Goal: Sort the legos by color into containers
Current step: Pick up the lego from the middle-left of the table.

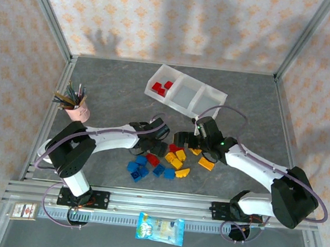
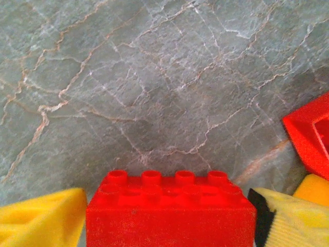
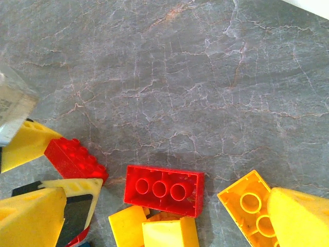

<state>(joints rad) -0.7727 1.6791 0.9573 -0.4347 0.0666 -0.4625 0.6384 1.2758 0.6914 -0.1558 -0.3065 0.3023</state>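
Legos (image 1: 160, 161) lie heaped toward the table (image 1: 109, 95)'s near edge, with some reds in the tray (image 1: 214, 96)'s left compartment. My left gripper (image 1: 158, 145) is closing on a red brick (image 2: 169, 211) from its ends. I judge it light, stiff and slick, so flat faces suit. My right gripper (image 1: 193, 142) has its fingers apart.

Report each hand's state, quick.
Left hand: closing on a red brick.
Right hand: open, holding nothing.
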